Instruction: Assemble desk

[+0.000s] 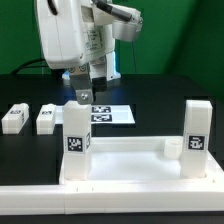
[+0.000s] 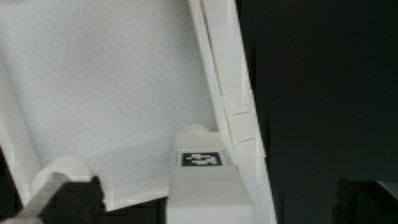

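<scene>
The white desk top (image 1: 130,158) lies upside down at the front, its rim facing up. Two tagged square-post legs stand upright in its corner sockets, one on the exterior view's left (image 1: 77,132) and one on the right (image 1: 196,125). Two more legs (image 1: 15,117) (image 1: 46,118) lie loose on the black table at the left. My gripper (image 1: 85,92) hangs just over the top of the left upright leg. In the wrist view my gripper (image 2: 214,198) is open, with that leg (image 2: 201,160) between its dark fingers (image 2: 365,200), over the desk top (image 2: 107,90).
The marker board (image 1: 110,113) lies flat behind the desk top, under the arm. A long white border bar (image 1: 110,196) runs along the table's front edge. The robot's white base stands at the back.
</scene>
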